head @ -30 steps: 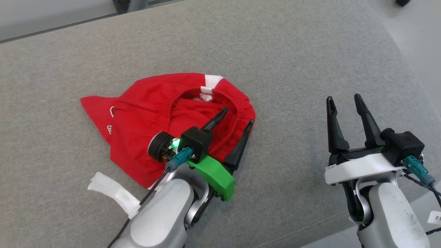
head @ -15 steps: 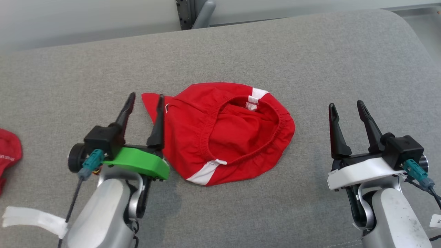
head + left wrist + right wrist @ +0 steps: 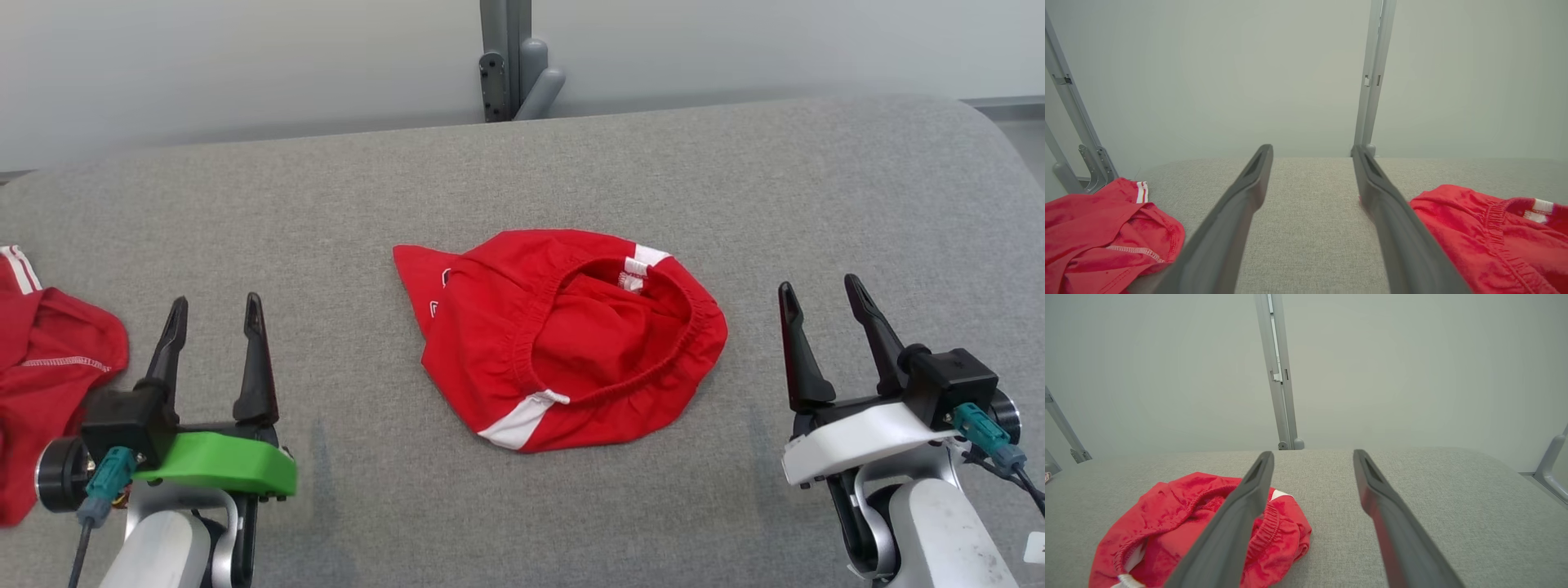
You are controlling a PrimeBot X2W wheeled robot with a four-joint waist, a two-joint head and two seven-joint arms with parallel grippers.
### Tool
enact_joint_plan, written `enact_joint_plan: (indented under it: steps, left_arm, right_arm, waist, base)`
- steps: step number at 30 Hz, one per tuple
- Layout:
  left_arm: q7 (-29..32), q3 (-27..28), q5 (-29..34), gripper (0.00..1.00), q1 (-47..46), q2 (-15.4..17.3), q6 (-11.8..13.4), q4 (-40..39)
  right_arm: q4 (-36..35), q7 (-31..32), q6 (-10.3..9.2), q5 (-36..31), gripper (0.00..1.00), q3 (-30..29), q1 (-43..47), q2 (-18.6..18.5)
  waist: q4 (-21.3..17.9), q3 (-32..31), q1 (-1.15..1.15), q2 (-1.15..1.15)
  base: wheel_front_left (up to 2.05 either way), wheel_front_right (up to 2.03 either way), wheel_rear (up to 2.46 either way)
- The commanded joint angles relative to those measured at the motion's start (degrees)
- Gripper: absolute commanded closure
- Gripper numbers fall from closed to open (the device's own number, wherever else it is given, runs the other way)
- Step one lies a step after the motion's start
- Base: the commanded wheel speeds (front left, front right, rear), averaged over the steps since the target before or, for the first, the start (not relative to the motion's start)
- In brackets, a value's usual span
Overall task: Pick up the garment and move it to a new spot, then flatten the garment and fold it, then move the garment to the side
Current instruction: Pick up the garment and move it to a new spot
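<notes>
Two hands, both empty, and that's the picture right now: the left hand point(image 3: 215, 300) sits at 8 o'clock in the head view, fingers spread wide with nothing between them. The right hand point(image 3: 819, 284) mirrors it at 4 o'clock, equally spread, equally bare. Between them, dead centre on the grey desk point(image 3: 326, 204), lies the red garment point(image 3: 571, 343), well apart from either hand. It's a rumpled heap. The elastic waistband point(image 3: 524, 355) gapes upward in a loop, a white stripe point(image 3: 651, 256) shows at its 1 o'clock, another at its 7 o'clock, and one flap pokes out towards 10 o'clock. Over at the 9 o'clock edge there's a second red cloth point(image 3: 49, 359), just beside the left hand.

So where are we? The garment rests mid-desk with nothing gripping it, so I'd judge the pick-up-and-relocate step is done, though these views can't prove it. Flattening? Not done, it's bunched and layered. Folding? Not begun. The shift to the side comes last of all. My read: a third through at best, smoothing next, and both hands look well placed to reach in from either side
</notes>
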Motion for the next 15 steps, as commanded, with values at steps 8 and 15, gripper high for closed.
enact_joint_plan:
  steps: [8, 15]
  left_arm:
    - [1.5, -0.7, 0.9, 0.00, 5.8, 1.4, 2.1, -4.4]
    - [2.9, -1.1, 0.2, 0.00, 9.1, 2.0, 2.8, -7.1]
  right_arm:
    - [-0.9, 1.0, 0.00, -0.1, 0.00, 0.2, 3.7, -0.4]
    - [-2.3, 1.9, 0.00, 0.0, 0.00, -0.3, 6.5, -0.2]
  waist:
    - [0.0, -3.9, 0.00, 0.00]
    - [-0.3, -5.5, 0.00, 0.00]
  base:
    - [0.00, 0.00, 0.00]
    - [0.00, 0.00, 0.00]
